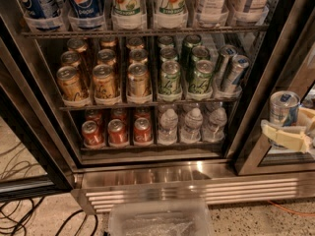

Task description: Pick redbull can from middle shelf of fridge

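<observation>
1 redbull can (pixel 284 106) stands upright in the gripper (pixel 289 131), jaws narrowed onto its lower body, at the right edge outside the fridge (pixel 172 191), before its door frame (pixel 253 146), well apart from the middle shelf (pixel 147 103).

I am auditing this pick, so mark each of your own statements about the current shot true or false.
1. The claw grips the redbull can at the right, outside the fridge. True.
2. The middle shelf carries only gold cans. False: gold cans stand at the left, green cans in the middle and two slim blue-and-silver cans at the right.
3. Red cans and water bottles share the rack below the middle shelf. True.
4. The gripped can lies on its side. False: it stands roughly upright, with its silver top showing.
</observation>
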Controlling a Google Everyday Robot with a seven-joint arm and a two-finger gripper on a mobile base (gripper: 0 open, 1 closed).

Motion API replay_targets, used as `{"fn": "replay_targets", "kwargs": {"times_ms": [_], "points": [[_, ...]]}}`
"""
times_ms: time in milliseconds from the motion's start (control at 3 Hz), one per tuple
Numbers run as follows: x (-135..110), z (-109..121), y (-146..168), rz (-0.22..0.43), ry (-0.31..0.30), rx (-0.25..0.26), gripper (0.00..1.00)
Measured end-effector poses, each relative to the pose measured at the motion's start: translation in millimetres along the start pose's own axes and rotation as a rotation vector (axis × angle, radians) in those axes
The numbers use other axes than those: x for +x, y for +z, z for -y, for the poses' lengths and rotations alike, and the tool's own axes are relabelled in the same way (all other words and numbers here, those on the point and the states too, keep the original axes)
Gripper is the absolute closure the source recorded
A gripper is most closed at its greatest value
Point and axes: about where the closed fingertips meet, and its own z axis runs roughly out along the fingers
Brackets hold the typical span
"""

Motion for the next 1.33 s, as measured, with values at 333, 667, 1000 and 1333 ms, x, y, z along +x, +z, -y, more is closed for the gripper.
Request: {"fn": "replay_targets", "kwargs": {"times_ms": [333, 667, 1000, 1333], "points": [[0.0, -0.2, 0.1, 0.000, 0.000, -0.001, 1.00], [-3.3, -18.1, 9.3, 0.010, -0.007, -0.080, 1.00], [-12.6, -67.4, 32.4, 0.048, -0.034, -0.287, 1.00], [-20.5, -117.6, 47.9, 0.100, -0.063, -0.455, 1.00]]}}
